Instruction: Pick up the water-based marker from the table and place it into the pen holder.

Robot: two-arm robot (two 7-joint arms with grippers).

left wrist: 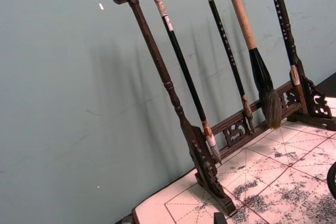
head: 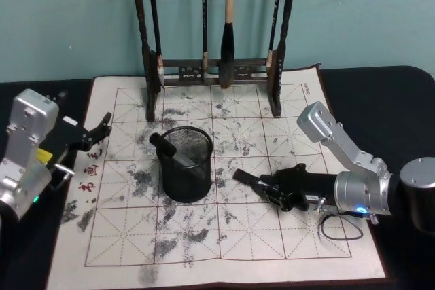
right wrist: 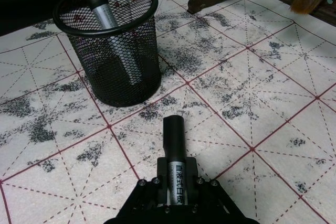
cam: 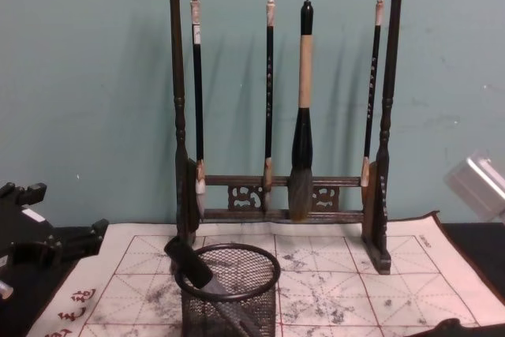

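Right hand [right wrist: 176, 187] tight around water-based marker [right wrist: 173, 135].

Marker [right wrist: 174, 153] rear hidden inside right gripper [right wrist: 176, 186]; pen holder [cam: 254, 305] base cut by chest view edge

The pen holder [right wrist: 142, 61] is showing black metal wire mesh under a smooth solid rim. The water-based marker [right wrist: 174, 156] is wearing a matt black cap over a silver-grey barrel. The table [head: 272, 229] is looking cream, matt, papery and ink-stained. The brush rack [cam: 386, 116] is gleaming as dark carved wood.
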